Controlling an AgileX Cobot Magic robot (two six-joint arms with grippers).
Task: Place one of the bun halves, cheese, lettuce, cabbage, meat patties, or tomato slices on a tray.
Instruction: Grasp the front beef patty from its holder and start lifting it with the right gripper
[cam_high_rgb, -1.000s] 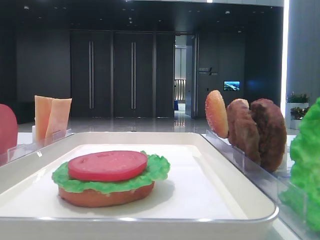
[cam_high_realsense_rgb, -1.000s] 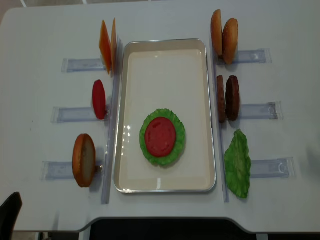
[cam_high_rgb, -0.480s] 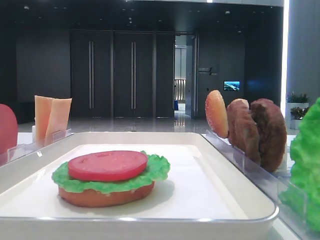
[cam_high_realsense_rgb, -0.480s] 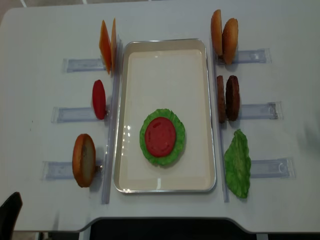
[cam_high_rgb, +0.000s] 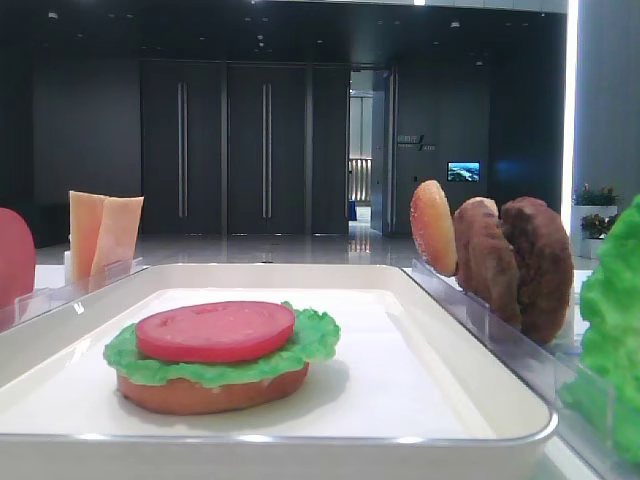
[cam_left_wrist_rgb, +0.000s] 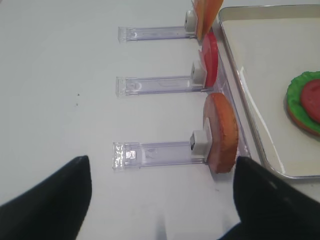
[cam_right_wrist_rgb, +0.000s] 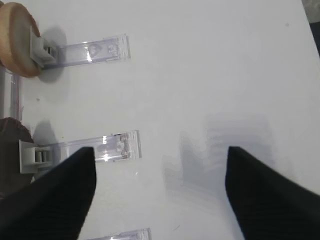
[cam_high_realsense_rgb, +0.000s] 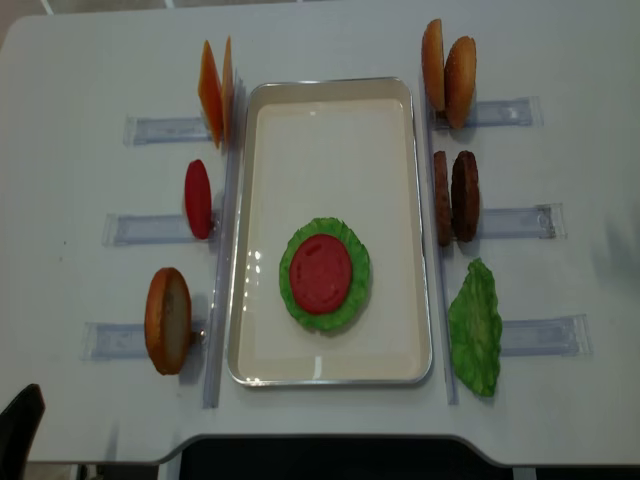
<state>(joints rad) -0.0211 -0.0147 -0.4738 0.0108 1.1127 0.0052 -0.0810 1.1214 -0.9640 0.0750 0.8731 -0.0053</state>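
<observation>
on the tray (cam_high_realsense_rgb: 330, 100) sits a stack: bun half (cam_high_rgb: 205, 390), lettuce (cam_high_realsense_rgb: 358, 268), tomato slice (cam_high_realsense_rgb: 320, 272). beside it, clear racks (cam_high_realsense_rgb: 160, 130) hold cheese (cam_high_realsense_rgb: 212, 92), meat patties (cam_high_realsense_rgb: 464, 195) and spare buns (cam_high_realsense_rgb: 168, 320) on edge. the wrist views show the left gripper (cam_left_wrist_rgb: 160, 200) and right gripper (cam_right_wrist_rgb: 160, 195), both spread wide, holding nothing.
</observation>
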